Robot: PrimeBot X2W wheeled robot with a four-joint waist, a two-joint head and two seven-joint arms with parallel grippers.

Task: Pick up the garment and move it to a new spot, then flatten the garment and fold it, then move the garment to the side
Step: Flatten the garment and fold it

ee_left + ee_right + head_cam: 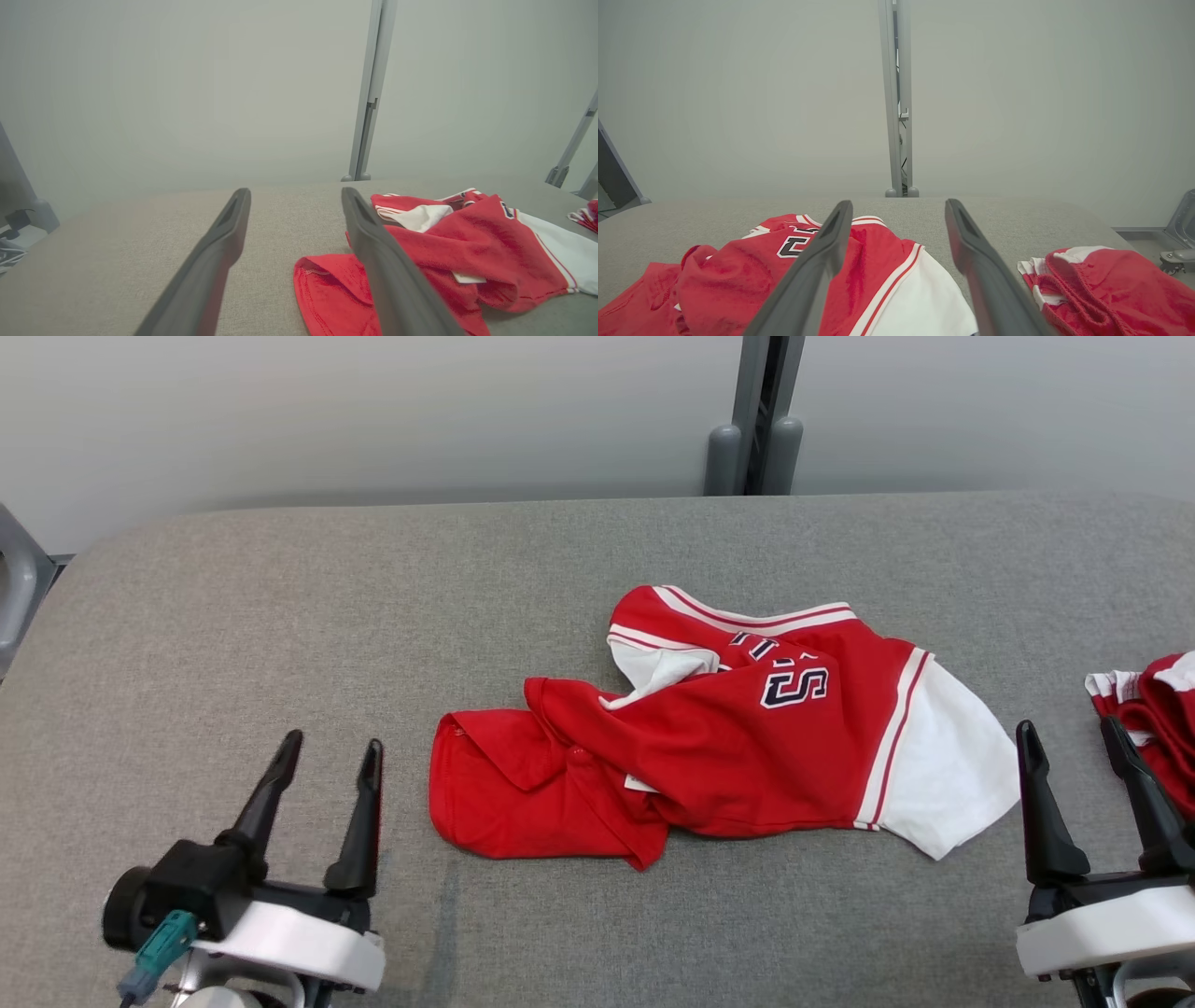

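A crumpled red and white garment (709, 737) with dark lettering lies in the middle of the grey padded table (233, 616). It reaches into the left wrist view as the garment (472, 247) at the right, and into the right wrist view as the garment (738, 280) at the lower left. My left gripper (331, 756) hovers open to the left of it, apart from the cloth. My right gripper (1069, 737) stands open just right of the white sleeve. Nothing is held between either pair of fingers (224, 242) (971, 252).
A second red and white piece of clothing (1153, 709) lies bunched at the table's right edge, beside my right gripper, also seen as the second piece (1106, 284). A grey post (761, 411) stands behind the far edge against a pale wall. The table's left side is bare cloth.
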